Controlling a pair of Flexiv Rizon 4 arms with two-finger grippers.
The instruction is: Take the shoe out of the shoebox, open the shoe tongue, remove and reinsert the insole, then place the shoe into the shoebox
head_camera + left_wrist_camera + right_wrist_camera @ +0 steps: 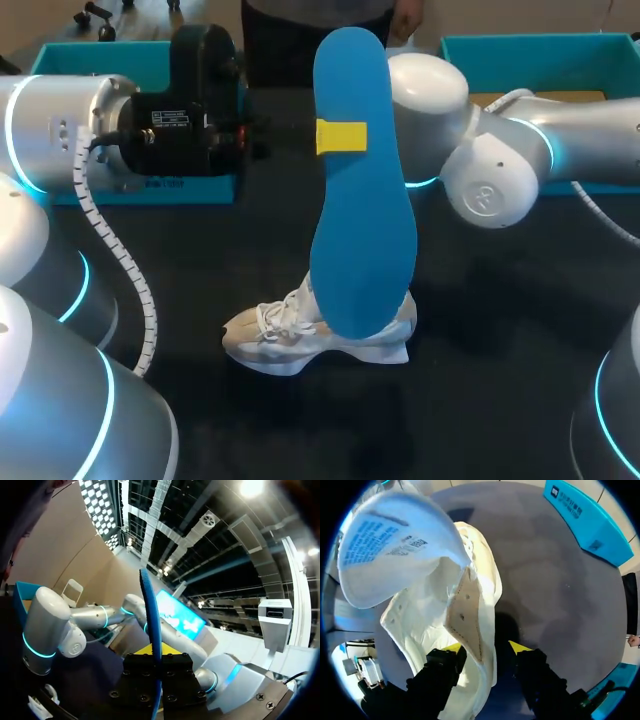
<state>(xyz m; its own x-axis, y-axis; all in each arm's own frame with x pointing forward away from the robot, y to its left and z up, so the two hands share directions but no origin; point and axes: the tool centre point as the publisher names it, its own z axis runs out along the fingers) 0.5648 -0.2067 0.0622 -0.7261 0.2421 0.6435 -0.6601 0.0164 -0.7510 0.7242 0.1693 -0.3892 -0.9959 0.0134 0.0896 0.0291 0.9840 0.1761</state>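
Note:
A blue insole (355,230) stands upright above the table, heel end up. My left gripper (340,137) is shut on its upper part, one yellow tip showing on its face. In the left wrist view the insole (150,610) runs edge-on between that gripper's (156,662) fingers. The white shoe (300,340) lies on the black table under the insole, its tongue (395,545) pulled up. My right gripper (486,647) straddles the shoe's (470,615) rear side wall, one finger inside, one outside with a gap. The insole hides it in the head view.
A teal shoebox part (130,190) stands at the back left under my left arm. Another teal box (520,45) is at the back right behind my right arm (500,170), and its side (585,520) also shows beyond the shoe.

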